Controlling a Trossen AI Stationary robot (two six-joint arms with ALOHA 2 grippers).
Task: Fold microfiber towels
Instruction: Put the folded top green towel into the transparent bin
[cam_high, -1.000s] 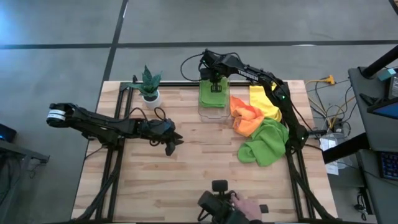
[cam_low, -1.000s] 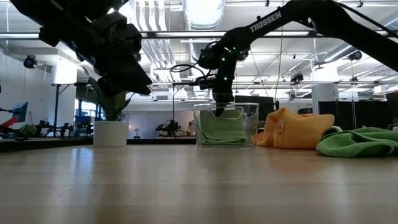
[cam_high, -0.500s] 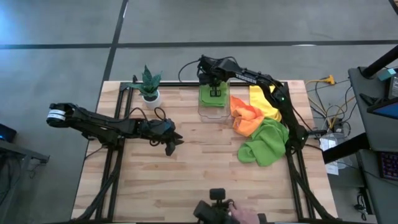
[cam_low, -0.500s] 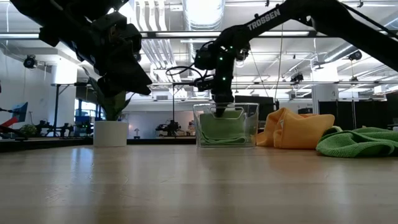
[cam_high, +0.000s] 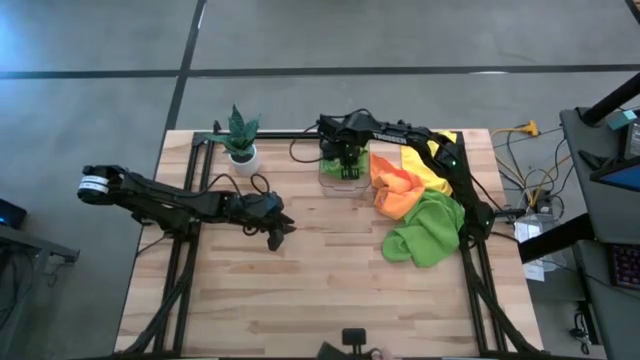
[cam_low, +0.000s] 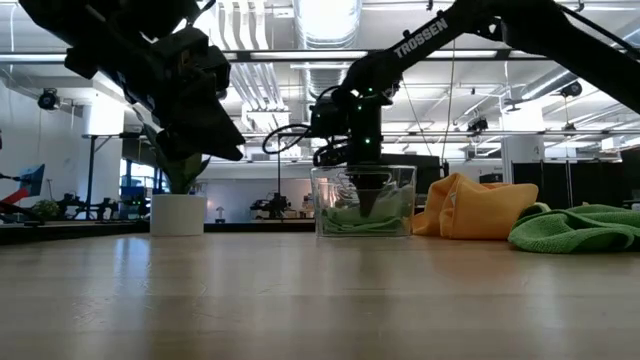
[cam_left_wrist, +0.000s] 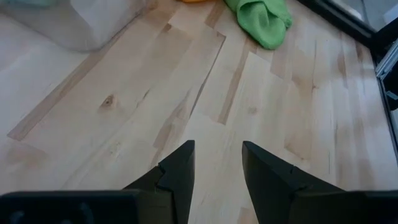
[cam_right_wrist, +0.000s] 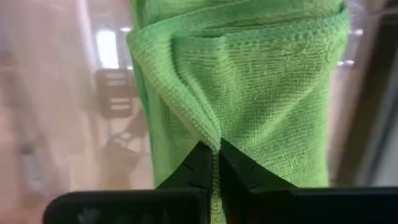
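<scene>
Green folded towel (cam_right_wrist: 249, 93) pinched between right gripper (cam_right_wrist: 216, 163) fingertips, inside bin (cam_low: 363, 200)

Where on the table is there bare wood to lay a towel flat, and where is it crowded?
The near half of the table is bare, and so is the strip between the potted plant and the clear bin. The left gripper hovers mid-left. The far right is crowded: right gripper in the bin, beside the orange towel, yellow towel and green towel.
</scene>
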